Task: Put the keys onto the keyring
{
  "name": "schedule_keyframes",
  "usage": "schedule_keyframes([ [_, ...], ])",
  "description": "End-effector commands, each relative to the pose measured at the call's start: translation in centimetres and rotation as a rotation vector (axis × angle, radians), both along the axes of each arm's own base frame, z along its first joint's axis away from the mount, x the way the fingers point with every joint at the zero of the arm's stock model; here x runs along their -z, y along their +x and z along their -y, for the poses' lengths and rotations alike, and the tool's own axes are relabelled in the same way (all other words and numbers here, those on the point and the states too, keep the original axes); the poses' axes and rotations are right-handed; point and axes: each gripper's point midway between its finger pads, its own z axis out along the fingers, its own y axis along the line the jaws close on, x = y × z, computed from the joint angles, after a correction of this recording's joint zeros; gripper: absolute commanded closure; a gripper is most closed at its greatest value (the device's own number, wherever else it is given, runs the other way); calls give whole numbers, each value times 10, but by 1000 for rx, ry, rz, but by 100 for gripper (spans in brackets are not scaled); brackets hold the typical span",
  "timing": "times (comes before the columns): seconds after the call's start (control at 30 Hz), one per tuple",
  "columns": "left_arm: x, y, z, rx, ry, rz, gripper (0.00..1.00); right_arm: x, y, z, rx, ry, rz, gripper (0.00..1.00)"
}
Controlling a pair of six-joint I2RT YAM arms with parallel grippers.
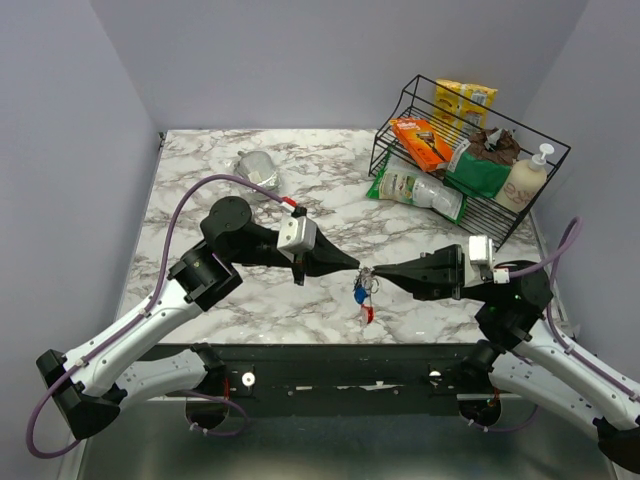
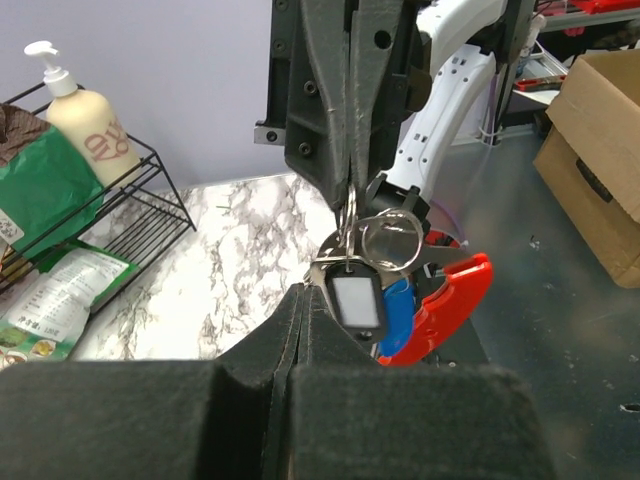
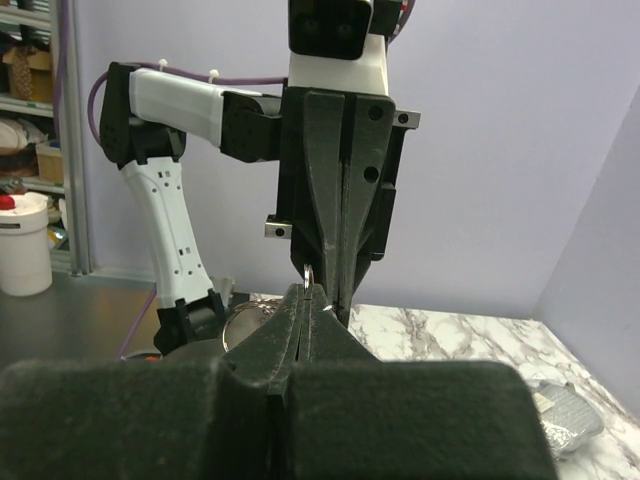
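left gripper [image 1: 351, 265]: pressed shut on keyring [image 1: 364, 292] | right gripper [image 1: 384, 272]: pinching its ring | 3 tags hang below

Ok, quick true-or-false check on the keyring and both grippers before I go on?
The keyring lies flat on the table. False: it hangs where the gripper tips meet.
The right gripper is shut on the keyring. True.
The left gripper is wide open. False: it is shut.
The red tag hangs beside a blue tag. True.
The wire rack is empty. False: it holds a soap bottle and packets.
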Motion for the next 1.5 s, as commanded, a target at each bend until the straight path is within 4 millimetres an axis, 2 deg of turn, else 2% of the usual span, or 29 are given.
schedule_keyframes([
  [0.0, 5, 9, 0, -42, 20, 6, 100, -21, -12, 7, -19, 38, 65, 100],
  [0.27, 4, 13, 0, -59, 21, 21, 100, -19, -11, 6, -16, 34, 62, 100],
  [0.37, 0, 14, -7, -97, 16, 46, 84, -20, -11, 7, -14, 37, 65, 100],
  [0.4, -2, 13, -8, -100, 13, 58, 71, -19, -11, 7, -15, 34, 65, 100],
  [0.5, -6, 5, -15, -86, 7, 83, 57, -18, -11, 7, -16, 33, 66, 100],
  [0.6, -9, -3, -18, -58, 2, 96, 50, -17, -11, 6, -18, 30, 65, 100],
  [0.77, -15, -7, -17, -27, -17, 99, 50, -15, -10, 4, -23, 23, 60, 100],
  [0.83, -14, -8, -14, -8, -15, 85, 58, -16, -11, 4, -27, 23, 64, 100],
  [0.93, -14, -6, -11, -4, -11, 76, 61, -15, -11, 4, -31, 20, 62, 100],
  [1.17, -24, -8, -11, 5, -39, 81, 53, -14, -10, 3, -28, 16, 58, 100],
  [1.47, -29, -15, -10, 47, -47, 61, 54, -13, -9, 1, -28, 13, 56, 100],
])
